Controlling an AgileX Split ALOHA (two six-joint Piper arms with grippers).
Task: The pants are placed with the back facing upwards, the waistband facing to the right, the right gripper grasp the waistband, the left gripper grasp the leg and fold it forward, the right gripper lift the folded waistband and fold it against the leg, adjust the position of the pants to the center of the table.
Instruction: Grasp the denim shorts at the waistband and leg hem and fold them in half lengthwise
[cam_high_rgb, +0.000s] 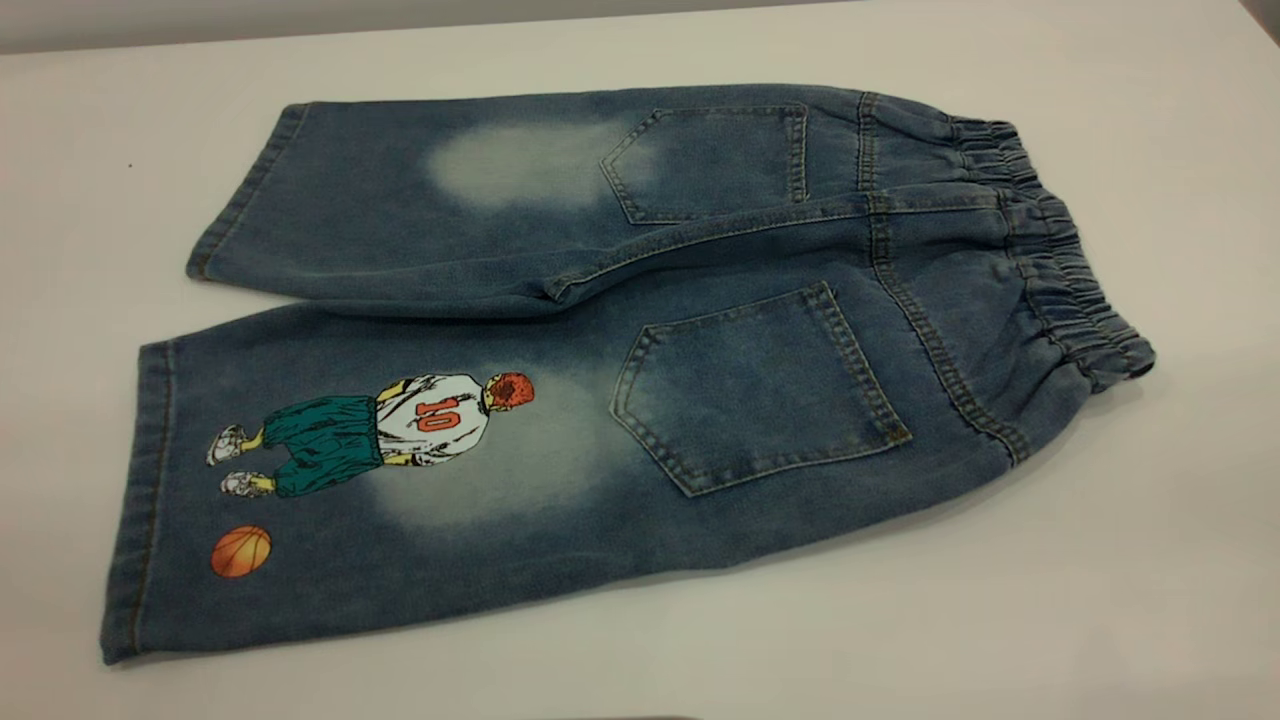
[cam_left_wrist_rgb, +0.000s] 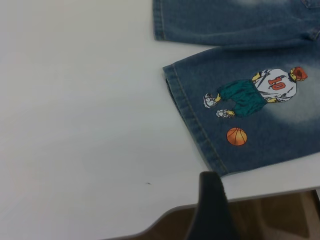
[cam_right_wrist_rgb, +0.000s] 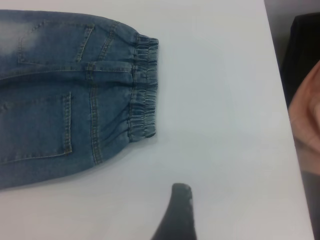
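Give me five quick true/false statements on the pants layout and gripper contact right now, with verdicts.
1. The pants lie flat and unfolded on the table. True.
2. The waistband is at the left end in the exterior view. False: it is at the right end.
3. The leg with the number 10 print is the one nearer the exterior camera. True.
4. The left gripper is clamped on the printed leg's hem. False: it is off the cloth, near the table edge.
5. The right gripper holds the waistband. False: bare table separates them.
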